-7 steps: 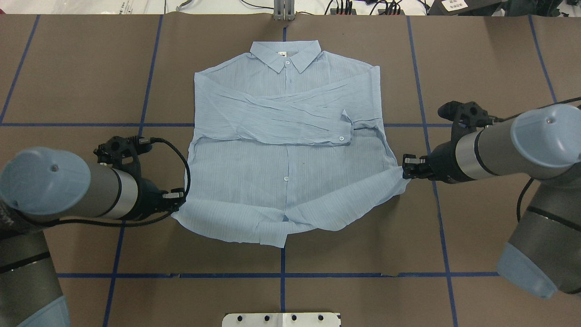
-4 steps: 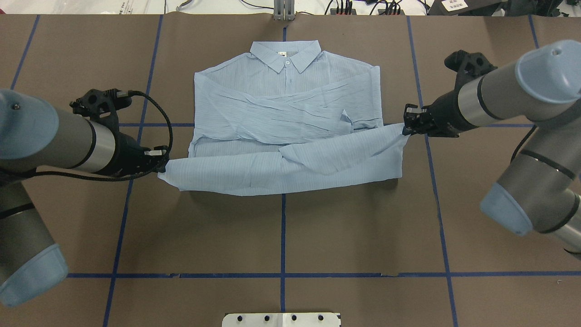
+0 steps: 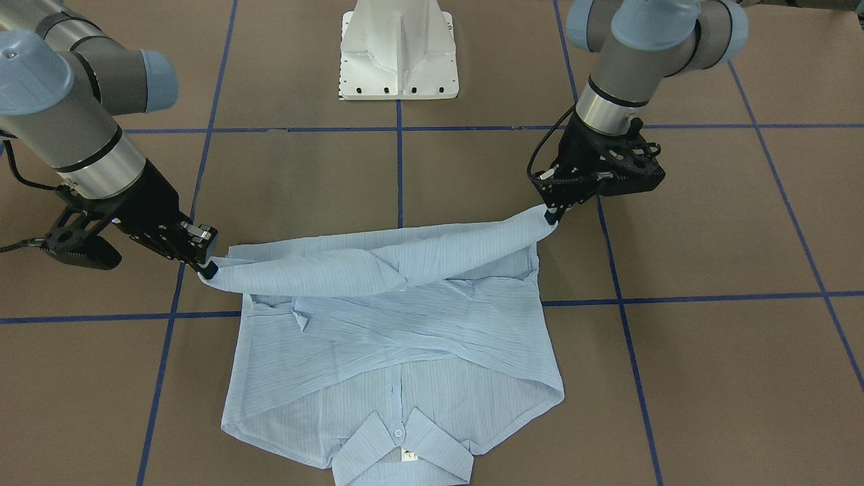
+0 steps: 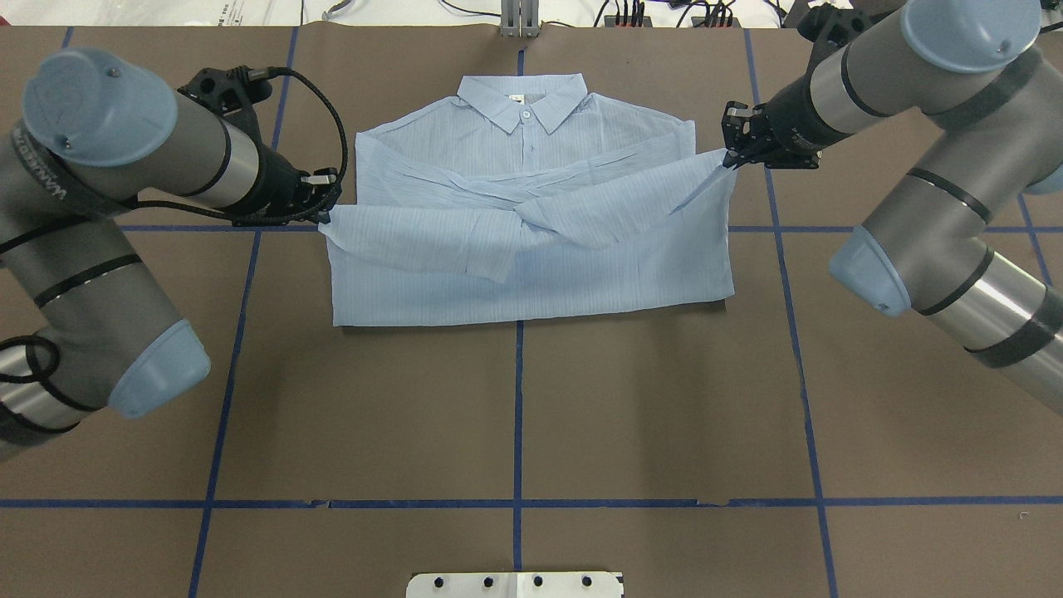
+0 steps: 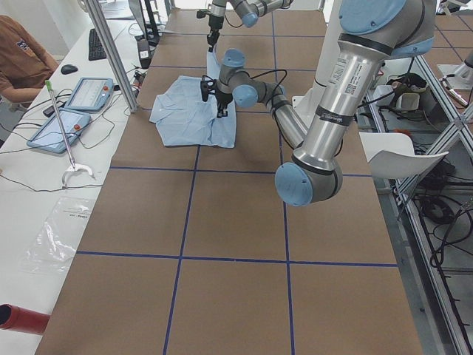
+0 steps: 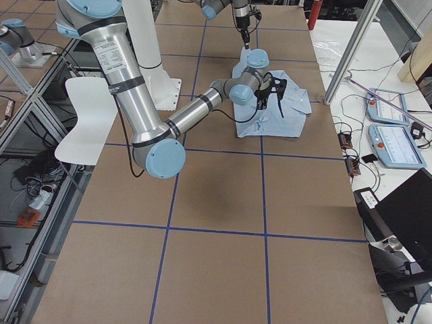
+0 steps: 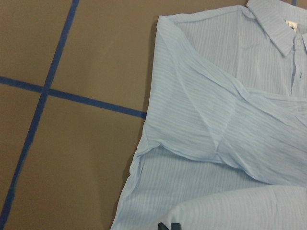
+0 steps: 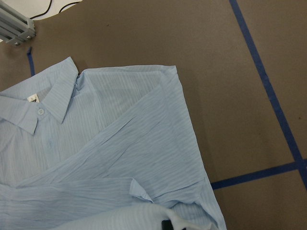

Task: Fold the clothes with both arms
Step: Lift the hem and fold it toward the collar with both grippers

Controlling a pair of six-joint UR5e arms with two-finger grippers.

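since the shirt (image 4: 531, 274) is thin, light and limp, it should sag wherever it is unsupported and slide easily on itself. the sound places to take it are therefore the two corners of its hem, well out to either side, with the cloth kept taut between them. it lies front up on the counter (image 4: 531, 415). farthest from the collar (image 4: 523, 98), the fold edge (image 4: 581, 309) rests straight on the counter. closer to the collar, the hem (image 4: 415, 220) is doubled back over the body and held off the cloth, dipping a little in the middle above the crossed sleeves (image 4: 465, 187). the left gripper (image 4: 325, 218) has its fingers pinched narrow on one hem corner, out to the collar's left in the overhead view. the right gripper (image 4: 731, 158) pinches the other corner, out to the collar's right and somewhat nearer collar level. compared with half a second ago, both corners have travelled toward the collar, the fold edge has followed, and the buttoned cuff is now covered. a second ago the hem was already held up by its corners, sagging in the middle, far from the collar.
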